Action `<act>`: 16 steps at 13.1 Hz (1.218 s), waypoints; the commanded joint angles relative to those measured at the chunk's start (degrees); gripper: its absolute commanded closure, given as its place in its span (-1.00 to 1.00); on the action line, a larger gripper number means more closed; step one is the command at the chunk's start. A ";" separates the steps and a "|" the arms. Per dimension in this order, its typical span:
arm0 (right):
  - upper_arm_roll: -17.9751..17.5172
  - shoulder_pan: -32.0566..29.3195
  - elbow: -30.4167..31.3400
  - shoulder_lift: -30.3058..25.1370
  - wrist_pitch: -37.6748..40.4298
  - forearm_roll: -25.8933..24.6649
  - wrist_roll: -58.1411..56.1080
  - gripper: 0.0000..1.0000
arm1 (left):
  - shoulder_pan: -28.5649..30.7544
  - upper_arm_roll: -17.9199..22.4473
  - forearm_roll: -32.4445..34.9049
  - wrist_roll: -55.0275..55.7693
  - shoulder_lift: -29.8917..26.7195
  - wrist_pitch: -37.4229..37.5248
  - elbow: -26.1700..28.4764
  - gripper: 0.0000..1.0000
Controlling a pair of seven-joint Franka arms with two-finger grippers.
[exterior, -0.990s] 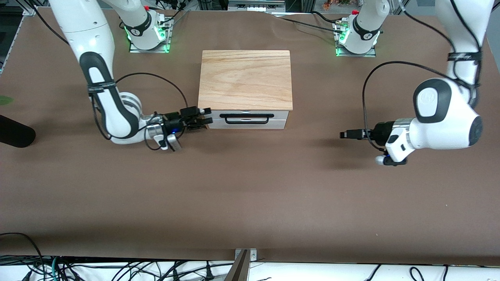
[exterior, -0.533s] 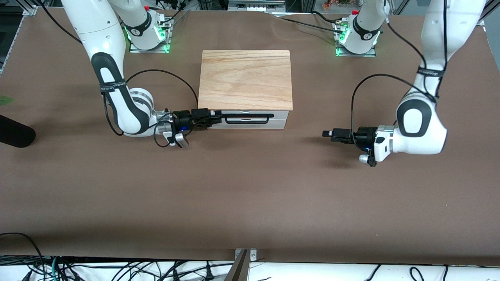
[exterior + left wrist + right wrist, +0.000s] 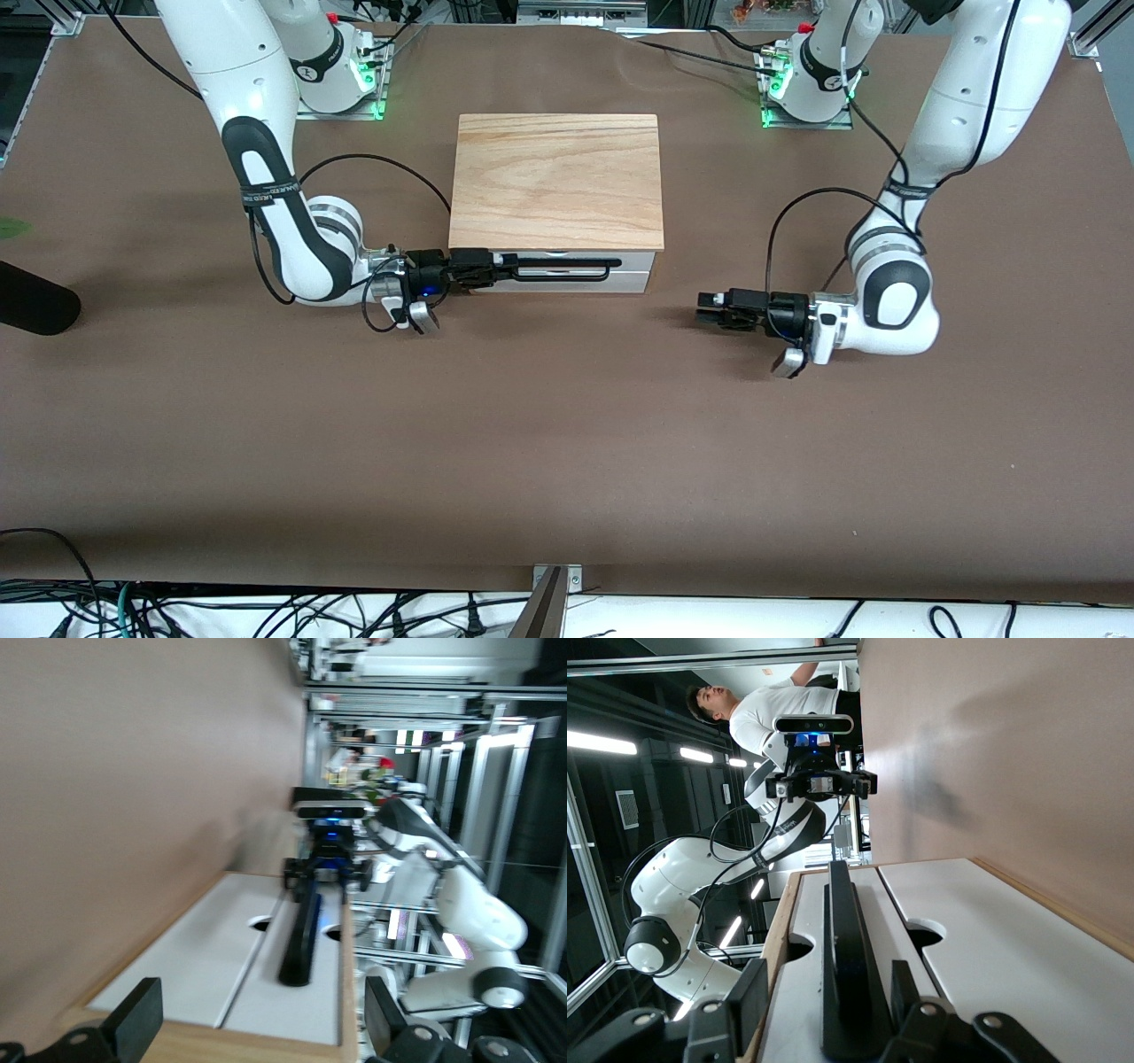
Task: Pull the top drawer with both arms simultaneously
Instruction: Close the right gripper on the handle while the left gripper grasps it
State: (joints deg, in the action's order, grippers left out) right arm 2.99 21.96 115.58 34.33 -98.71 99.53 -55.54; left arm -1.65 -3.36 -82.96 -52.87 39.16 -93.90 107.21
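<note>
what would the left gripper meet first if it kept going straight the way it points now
Probably the long thin black wire handle on the shallow white-fronted top drawer: the left gripper points along the cabinet front at its end. Depth is unclear in the front view.

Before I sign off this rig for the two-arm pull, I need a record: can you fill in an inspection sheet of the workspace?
Surface: brown table, bare around the cabinet.
Job's things: top drawer shut, its black handle along the front; cabinet mid-table.
Clutter: nothing seen.
Grippers: right gripper closing, fingers either side of the handle's end; left gripper open, over the table, short of the drawer.
Cables: black loops on both arms; tangle at the table's near edge.
Surroundings: person visible in right wrist view.
</note>
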 commanded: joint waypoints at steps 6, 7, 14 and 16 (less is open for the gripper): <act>0.26 0.71 -1.67 1.96 -0.34 1.45 -4.13 0.22 | -8.45 0.02 -13.45 -7.86 2.93 0.84 0.10 -1.00; 0.26 0.71 -1.76 2.31 -0.26 1.45 -4.74 0.33 | -9.07 0.02 -13.72 -8.13 2.94 -0.48 0.10 -1.00; 0.26 0.28 -2.99 2.41 0.18 1.37 -6.59 0.96 | -11.54 -3.22 -17.05 -7.25 1.53 -7.34 1.50 -0.90; 0.35 0.19 -2.99 2.41 0.18 1.37 -6.86 1.00 | -12.50 -4.20 -18.81 -7.43 1.09 -8.49 2.82 -0.89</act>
State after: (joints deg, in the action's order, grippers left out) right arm 3.15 22.10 113.76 36.29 -98.92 99.92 -61.52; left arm -12.94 -7.10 -98.92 -59.05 42.02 -100.68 107.57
